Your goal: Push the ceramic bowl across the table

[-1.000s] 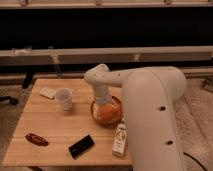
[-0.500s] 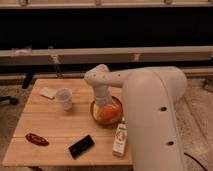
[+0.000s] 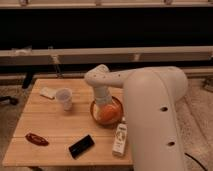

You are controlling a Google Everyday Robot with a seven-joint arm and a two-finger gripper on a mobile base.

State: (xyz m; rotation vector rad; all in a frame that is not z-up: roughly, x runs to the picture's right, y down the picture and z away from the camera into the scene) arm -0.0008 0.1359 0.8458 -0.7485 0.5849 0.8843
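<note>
The ceramic bowl (image 3: 101,114), with a brown-orange rim and lighter orange inside, sits on the light wooden table (image 3: 45,125) toward its right side. My white arm reaches in from the right and bends down over the bowl. My gripper (image 3: 104,106) points down into or just above the bowl's inside; the wrist hides its tips.
A small translucent white cup (image 3: 64,98) stands left of the bowl. A white flat packet (image 3: 48,92) lies at the back left. A dark red object (image 3: 37,139) and a black phone-like object (image 3: 81,146) lie near the front edge. A white bottle (image 3: 119,137) lies by the arm.
</note>
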